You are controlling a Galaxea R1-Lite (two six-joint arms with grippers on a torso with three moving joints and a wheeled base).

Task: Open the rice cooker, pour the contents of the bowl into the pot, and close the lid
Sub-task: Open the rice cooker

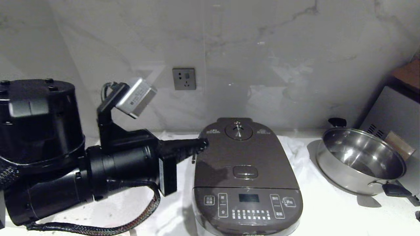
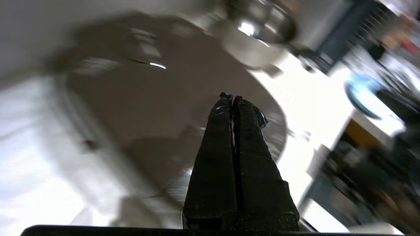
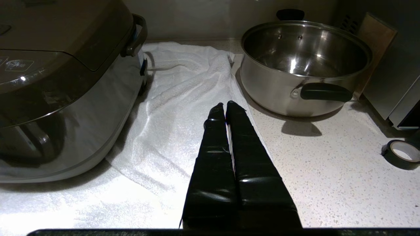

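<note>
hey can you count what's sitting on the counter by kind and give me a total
Rice cooker, lid down: 1
Steel pan: 1
White towel: 1
Roll of black tape: 1
Grey appliance: 1
Wooden board: 1
Total: at least 6

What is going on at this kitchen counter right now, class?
The robot's left gripper, fingers shut and empty, reaches in over the back left corner of the rice cooker, whose lid is down. The right gripper, also shut, hangs over the white towel between the cooker and a steel pan. No bowl is in view.
</note>
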